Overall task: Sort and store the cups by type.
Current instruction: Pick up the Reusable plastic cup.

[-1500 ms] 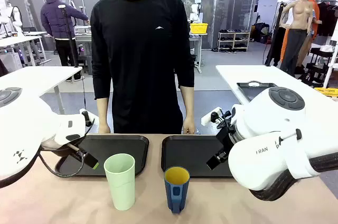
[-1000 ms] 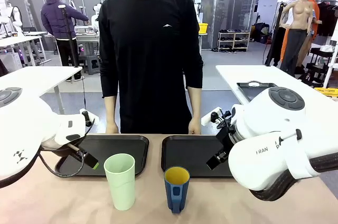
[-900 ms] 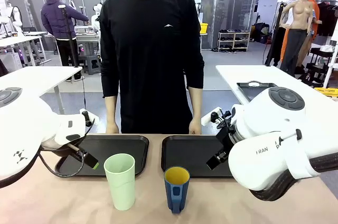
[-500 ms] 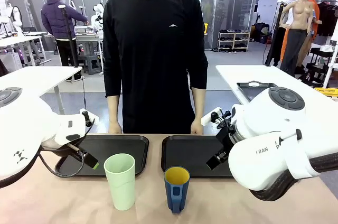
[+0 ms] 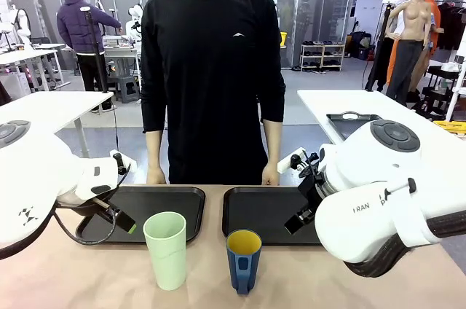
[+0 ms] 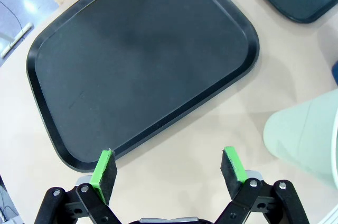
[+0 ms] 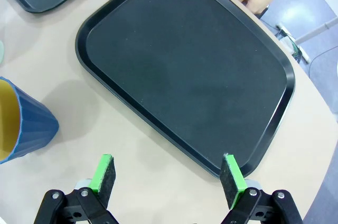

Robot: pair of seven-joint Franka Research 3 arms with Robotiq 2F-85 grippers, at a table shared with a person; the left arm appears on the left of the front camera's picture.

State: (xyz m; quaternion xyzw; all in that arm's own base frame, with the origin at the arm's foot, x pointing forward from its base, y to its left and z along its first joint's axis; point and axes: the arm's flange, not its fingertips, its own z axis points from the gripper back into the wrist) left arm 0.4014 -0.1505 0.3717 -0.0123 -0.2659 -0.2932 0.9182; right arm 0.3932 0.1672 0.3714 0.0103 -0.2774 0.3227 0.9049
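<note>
- Currently the left gripper [image 6: 168, 161] stands with its green pads spread wide and nothing between them. It hovers over the beige counter [image 5: 87, 272], with the left black rectangular plastic tray [image 6: 132, 65] at its 12 o'clock.
- Likewise the right gripper [image 7: 168, 165] is wide open and empty, with the right black rectangular plastic tray [image 7: 185, 71] at its 12 o'clock.
- From the left gripper, in the front view, the tall pale mint-green handleless plastic tumbler [image 5: 165, 249] stands upright on the counter at about 4 o'clock, near but not touching.
- From the right gripper, the shorter dark-blue handled mug with a yellow inside [image 5: 243, 259] stands upright at about 8 o'clock. It is just beside the tumbler, at the tumbler's 3 o'clock, and apart from it.
- To pick well, I judge each gripper should approach its nearer cup from the side, with the pads square across the wall below the rim. The tumbler looks tall and light, so a nudge could tip it into the mug.
- Both trays are bare, so one type per tray seems best, each cup set flat before release.
- One person's hand [image 5: 155, 176] hangs behind the left tray at its 12 o'clock and the other hand [image 5: 270, 175] behind the right tray, so keep the carries short of them.
</note>
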